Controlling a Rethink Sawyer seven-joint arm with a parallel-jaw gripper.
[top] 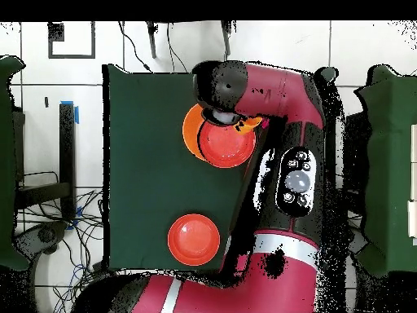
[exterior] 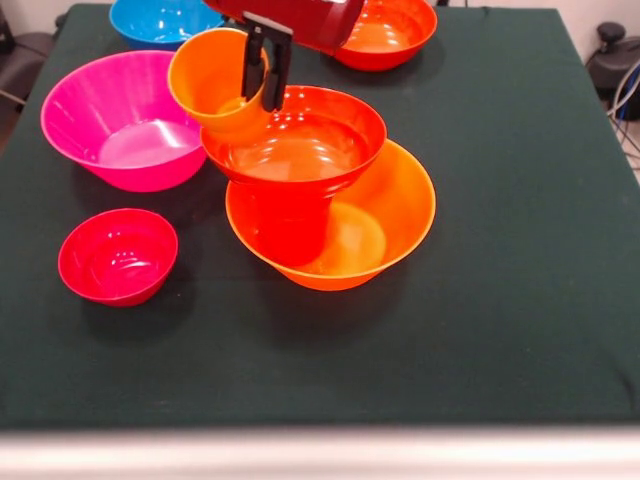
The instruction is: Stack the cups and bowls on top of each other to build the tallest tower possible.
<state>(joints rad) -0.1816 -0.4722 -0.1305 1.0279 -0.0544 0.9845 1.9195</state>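
Observation:
The tower stands mid-table: a wide orange bowl [exterior: 385, 215] at the base, a red-orange cup [exterior: 290, 225] standing in it, and a red-orange bowl [exterior: 300, 140] on top. My gripper [exterior: 265, 72] is shut on the rim of an orange cup [exterior: 212, 85], one finger inside and one outside. The cup hangs tilted at the top bowl's left rim, its mouth facing the camera. In the overhead view the arm [top: 277, 106] covers the gripper; the orange bowl [top: 190, 130] and the red-orange bowl [top: 228, 147] show beside it. The light green cup is out of view.
A pink bowl [exterior: 120, 120] sits left of the tower and a small crimson bowl [exterior: 117, 255] in front of it. A blue bowl [exterior: 160, 18] and another red-orange bowl [exterior: 390, 30] stand at the far edge; the latter also shows in the overhead view [top: 193, 239].

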